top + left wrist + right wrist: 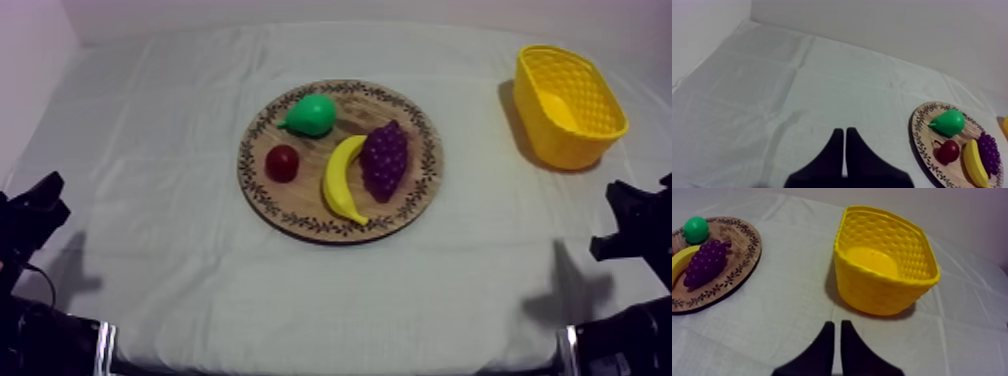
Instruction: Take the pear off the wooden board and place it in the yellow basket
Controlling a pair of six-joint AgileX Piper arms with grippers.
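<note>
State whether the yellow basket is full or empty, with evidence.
Empty: the yellow basket shows its bare floor; the pear lies on the wooden board.

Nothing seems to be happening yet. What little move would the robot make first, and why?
Probably open the right pincer and reach toward the pear: its fingers lie together, the pear sits untouched on the wooden board, and the yellow basket stands on that side.

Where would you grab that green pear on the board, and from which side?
Probably round its fat belly, coming down from above. The pear lies on its side and its stem end tapers thin, a poor hold. The small red fruit and banana lie close beside it, crowding any sideways approach.
</note>
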